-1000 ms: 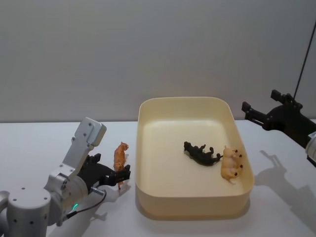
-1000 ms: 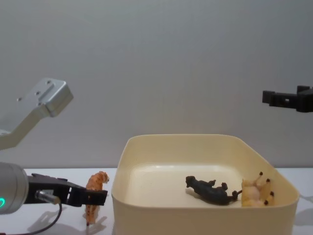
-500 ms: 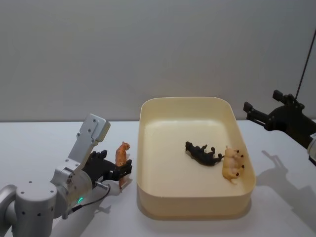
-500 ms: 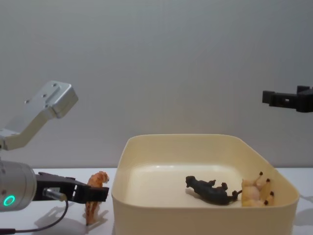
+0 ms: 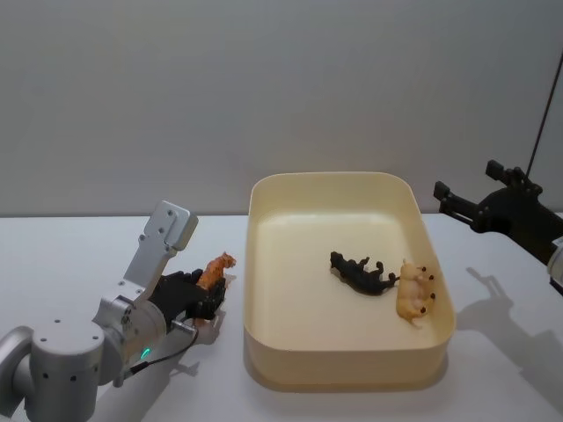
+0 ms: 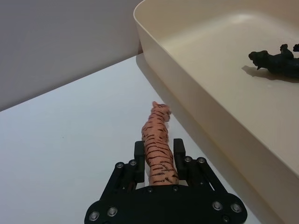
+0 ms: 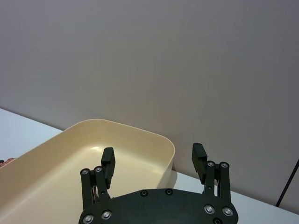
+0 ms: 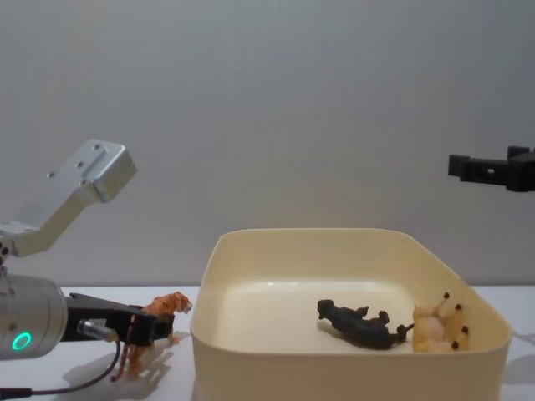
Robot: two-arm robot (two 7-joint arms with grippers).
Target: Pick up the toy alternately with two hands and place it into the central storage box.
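An orange striped toy tiger [image 6: 158, 140] is pinched at its hindquarters by my left gripper [image 6: 159, 148], which is shut on it. The tiger [image 5: 216, 267] tilts with its head toward the central storage box [image 5: 334, 179], just left of the box's wall [image 8: 334, 376]. In the chest view the tiger [image 8: 164, 307] leans low over the table in the left gripper [image 8: 147, 327]. My right gripper [image 5: 466, 181] hangs open and empty above the table right of the box; its wrist view shows the right gripper [image 7: 154, 154] over the box rim [image 7: 126, 127].
Inside the box lie a black toy animal [image 5: 361, 272] and a pale tan toy animal [image 5: 413, 294] near the right wall. White tabletop [image 5: 62, 255] extends left of the box. A grey wall stands behind.
The left gripper closed on the tiger. The tiger went from standing upright to tilted, head toward the box. The right arm stayed still.
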